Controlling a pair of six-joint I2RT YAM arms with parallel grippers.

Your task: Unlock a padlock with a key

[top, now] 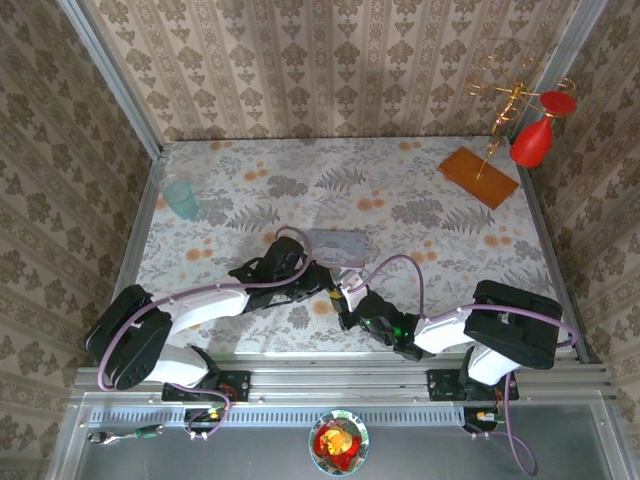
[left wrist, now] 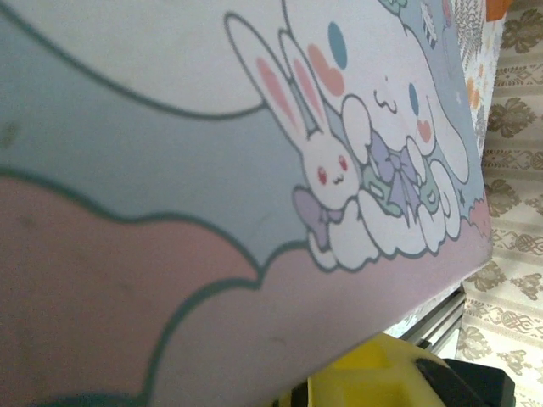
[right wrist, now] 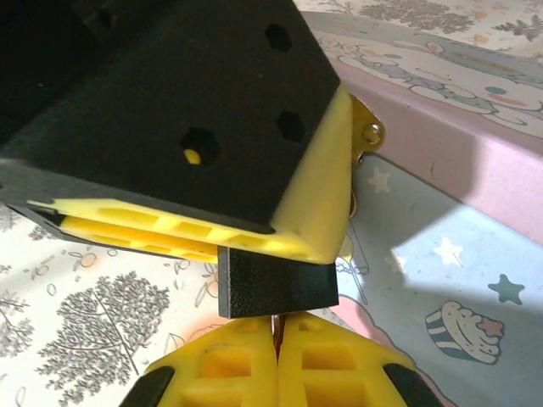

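- At the middle of the table (top: 430, 235), which carries a floral cloth, a pastel rectangular tin (top: 337, 247) lies flat, lid up. Both arms meet at its near edge.
- Left claw (top: 325, 283): reaches in from the left and sits against the middle of the tin's near edge. Its wrist view looks across the lid's cartoon rabbit and dog at very close range, with one yellow finger (left wrist: 382, 373) at the lower edge. Its jaws are slightly apart.
- Right claw (right wrist: 277, 360): reaches in from the right, just beside the left claw. Its two yellow fingers are pressed together, and a thin dark sliver in the seam between them is too small to identify.
- Padlock: its body cannot be made out. In the right wrist view a brass-coloured tab (right wrist: 368, 129) with a thin silvery wire loop (right wrist: 351, 202) under it projects at the tin's side wall, touching the yellow tip of the left claw's finger.
- Far left of the table: a translucent teal cup (top: 182, 198), upright, well apart from the tin.
- Far right corner: an orange board (top: 478, 178) bearing a thin golden stand, with a red bulb-shaped object (top: 532, 142) beside it.
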